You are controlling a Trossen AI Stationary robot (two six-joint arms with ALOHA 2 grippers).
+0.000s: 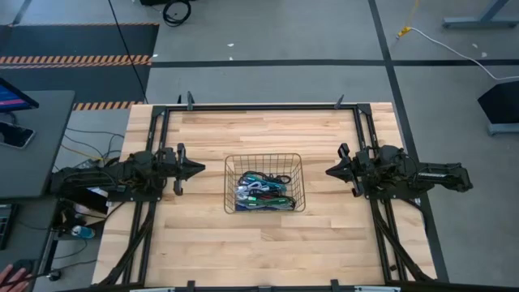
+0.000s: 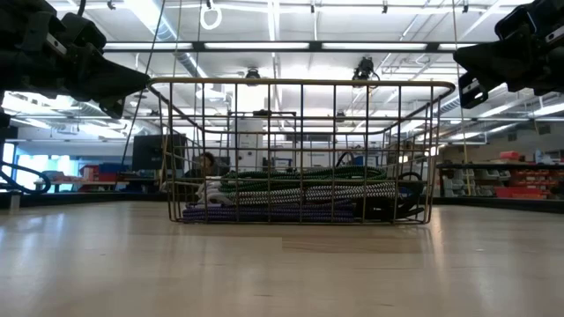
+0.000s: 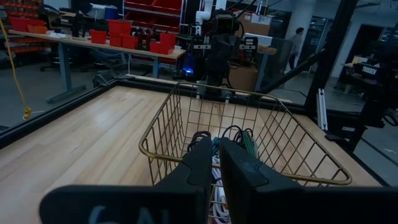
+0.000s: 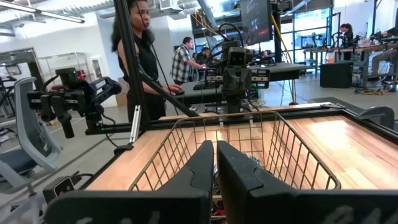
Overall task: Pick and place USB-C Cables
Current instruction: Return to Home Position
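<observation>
While the USB-C cables (image 1: 263, 193) lie heaped in the wire basket (image 1: 229, 182) at the middle of the desk (image 1: 268, 251), the left arm (image 1: 138, 174) and right arm (image 1: 397, 172) flank it, well clear, jaws closed on nothing. I'd call this the return home; what's next is just folding both arms back without brushing the basket.

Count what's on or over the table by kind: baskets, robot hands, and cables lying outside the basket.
wire basket: 1
robot hands: 2, left hand and right hand, both shut
cables outside the basket: 0; the cables all lie inside it, too heaped to count
total: 3
</observation>
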